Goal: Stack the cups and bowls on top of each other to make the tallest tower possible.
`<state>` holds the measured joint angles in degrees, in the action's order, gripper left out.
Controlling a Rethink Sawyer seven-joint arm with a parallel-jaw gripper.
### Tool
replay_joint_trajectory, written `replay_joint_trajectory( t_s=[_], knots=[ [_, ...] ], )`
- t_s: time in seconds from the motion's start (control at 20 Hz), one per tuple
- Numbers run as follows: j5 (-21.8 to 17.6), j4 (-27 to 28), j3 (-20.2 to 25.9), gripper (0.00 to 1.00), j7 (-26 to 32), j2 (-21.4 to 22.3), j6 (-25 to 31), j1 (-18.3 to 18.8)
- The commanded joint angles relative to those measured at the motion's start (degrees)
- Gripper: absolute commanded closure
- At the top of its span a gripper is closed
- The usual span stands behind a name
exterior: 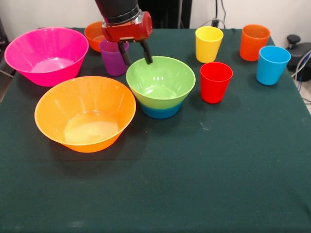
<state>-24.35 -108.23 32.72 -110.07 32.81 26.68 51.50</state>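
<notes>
The green bowl (164, 100) sits nested in a small blue bowl (162, 111) at mid table, forming a low tower. My gripper (136, 58) hangs over the green bowl's far left rim, open, with one finger outside the rim and one just at it. A purple cup (112, 62) stands right behind the gripper. The big orange bowl (54, 130) rests to the left front and the pink bowl (30, 73) at far left. A small orange bowl (92, 34) is partly hidden behind the arm.
A red cup (215, 82) stands just right of the green bowl. Yellow (208, 44), orange (254, 42) and light blue (272, 65) cups line the right back. The table's right edge drops off past the blue cup.
</notes>
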Motion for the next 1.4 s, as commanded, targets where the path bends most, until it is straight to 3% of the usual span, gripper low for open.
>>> replay_joint_trajectory(
  t_s=[0.05,0.4,0.95,1.4],
  knots=[
    [-3.5,-2.5,-1.0,0.00,-0.3,0.5,-1.8,-3.0],
    [-1.8,-4.0,-0.3,0.00,-0.4,4.1,0.5,-2.8],
    [-1.3,-2.6,-0.4,0.00,1.5,5.6,3.5,-2.1],
    [-3.8,2.8,-2.3,0.00,3.9,2.4,5.0,-2.9]
  ],
)
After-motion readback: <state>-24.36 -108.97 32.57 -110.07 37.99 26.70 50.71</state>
